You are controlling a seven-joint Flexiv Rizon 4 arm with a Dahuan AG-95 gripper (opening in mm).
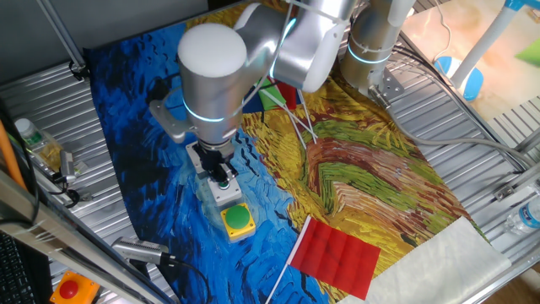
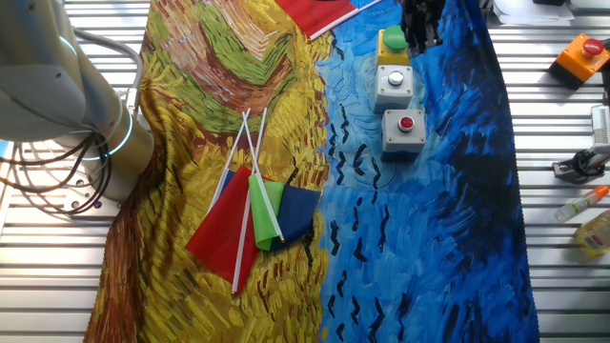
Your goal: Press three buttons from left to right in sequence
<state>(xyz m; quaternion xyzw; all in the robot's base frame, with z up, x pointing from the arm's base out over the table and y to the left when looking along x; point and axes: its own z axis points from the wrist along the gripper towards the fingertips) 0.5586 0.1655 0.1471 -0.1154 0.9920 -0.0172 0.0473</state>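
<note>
Three buttons stand in a close row on the blue part of a painted cloth (image 2: 191, 114) that covers the slatted metal table (image 1: 472, 143). In the other fixed view, the row runs from the grey box with the red button (image 2: 405, 131), through the grey box with the white button (image 2: 394, 86), to the yellow box with the large green dome (image 2: 393, 42). The boxes sit just beside one another.

In one fixed view, the gripper (image 1: 221, 176) points down over the grey box with the white button; its tip appears to meet that box, but contact cannot be confirmed. The red-button box is partly hidden behind the arm in this view. The yellow box lies just in front of the gripper. In the other fixed view, the gripper is dark and partly cut by the top edge. Whether the fingers are apart or together cannot be told.

A bundle of small flags (image 2: 255, 217) lies on the yellow part of the cloth, well apart from the boxes. A single red flag (image 1: 336, 256) lies near the yellow box. An orange box with a red button (image 2: 583, 55) rests on the bare table.
</note>
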